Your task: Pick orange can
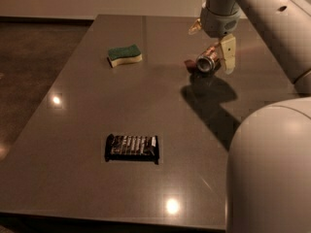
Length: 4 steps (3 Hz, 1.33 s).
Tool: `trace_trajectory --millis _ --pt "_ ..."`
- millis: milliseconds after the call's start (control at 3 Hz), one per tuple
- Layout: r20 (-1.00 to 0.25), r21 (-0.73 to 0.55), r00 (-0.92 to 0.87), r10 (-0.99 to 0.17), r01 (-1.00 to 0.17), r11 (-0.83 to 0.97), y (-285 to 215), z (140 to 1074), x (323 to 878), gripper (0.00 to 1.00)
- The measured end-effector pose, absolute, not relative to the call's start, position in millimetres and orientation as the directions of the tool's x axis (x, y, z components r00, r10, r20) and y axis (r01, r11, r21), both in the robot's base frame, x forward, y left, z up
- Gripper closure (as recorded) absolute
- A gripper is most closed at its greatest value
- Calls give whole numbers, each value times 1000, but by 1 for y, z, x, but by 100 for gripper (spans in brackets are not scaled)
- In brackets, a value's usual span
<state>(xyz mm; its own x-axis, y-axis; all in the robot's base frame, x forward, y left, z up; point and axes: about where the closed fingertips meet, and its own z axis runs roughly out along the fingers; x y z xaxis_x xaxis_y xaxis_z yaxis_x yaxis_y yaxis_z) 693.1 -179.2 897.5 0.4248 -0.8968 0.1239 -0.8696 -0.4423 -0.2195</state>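
The orange can [208,61] lies on its side at the far right of the grey table [146,96], with its silver end facing me. My gripper [211,49] hangs right over it from the pale arm [262,13]. The fingers are spread: one pale finger [228,55] stands just right of the can, and the other fingertip [195,28] shows behind it on the left. The can sits between them. I cannot tell whether the fingers touch it.
A green-and-yellow sponge [124,55] lies at the far left-centre of the table. A flat black snack packet [132,147] lies near the front. The robot's pale body [272,169] fills the lower right. The arm's shadow [214,101] falls in front of the can.
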Motion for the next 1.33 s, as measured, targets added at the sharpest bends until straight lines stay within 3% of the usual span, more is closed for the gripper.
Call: trace_trajectory --millis 1333 --pt "105 -189 521 -847 -826 -531 -174 860 720 0"
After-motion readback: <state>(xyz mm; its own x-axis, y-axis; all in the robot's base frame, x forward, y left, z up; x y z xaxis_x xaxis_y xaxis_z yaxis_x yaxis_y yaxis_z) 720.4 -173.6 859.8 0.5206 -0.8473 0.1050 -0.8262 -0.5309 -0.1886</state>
